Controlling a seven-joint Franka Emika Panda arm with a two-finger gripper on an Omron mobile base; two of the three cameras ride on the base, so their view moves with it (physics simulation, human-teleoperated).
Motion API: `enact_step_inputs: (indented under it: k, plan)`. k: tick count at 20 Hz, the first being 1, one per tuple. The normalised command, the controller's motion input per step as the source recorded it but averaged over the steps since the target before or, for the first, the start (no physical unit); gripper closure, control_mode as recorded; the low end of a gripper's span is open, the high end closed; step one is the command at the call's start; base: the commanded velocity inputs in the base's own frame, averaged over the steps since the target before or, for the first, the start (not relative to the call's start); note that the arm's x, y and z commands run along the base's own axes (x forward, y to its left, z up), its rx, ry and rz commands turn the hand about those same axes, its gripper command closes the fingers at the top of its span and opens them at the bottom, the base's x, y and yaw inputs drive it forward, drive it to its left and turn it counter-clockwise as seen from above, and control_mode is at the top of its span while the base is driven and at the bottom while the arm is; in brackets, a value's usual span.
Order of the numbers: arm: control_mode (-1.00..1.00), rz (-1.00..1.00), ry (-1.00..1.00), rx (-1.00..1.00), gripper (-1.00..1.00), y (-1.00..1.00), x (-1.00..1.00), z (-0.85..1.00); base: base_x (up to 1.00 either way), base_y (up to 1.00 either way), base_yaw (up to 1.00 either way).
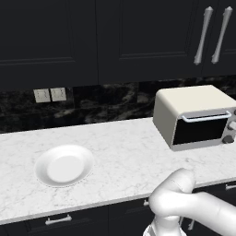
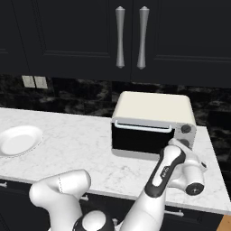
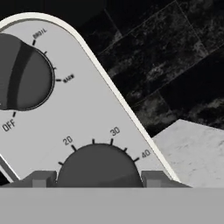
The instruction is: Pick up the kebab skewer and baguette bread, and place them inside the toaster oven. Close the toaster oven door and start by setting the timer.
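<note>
The toaster oven sits on the countertop with its door closed. The claw straddles the timer knob, one fingertip at 9 and one at 3 o'clock; contact unclear.

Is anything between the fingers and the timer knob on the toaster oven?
Nothing visible. In the hand view the timer knob sits directly between the two fingers, which flank it on either side. The toaster oven door is closed.
</note>
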Motion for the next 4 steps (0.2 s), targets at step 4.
enact_step_inputs:
  k: [4]
  plan:
    - [-1.00,-0.10,-0.04,0.24,1.00,-0.04,0.00,-0.03,0.00,0.00,0.00]
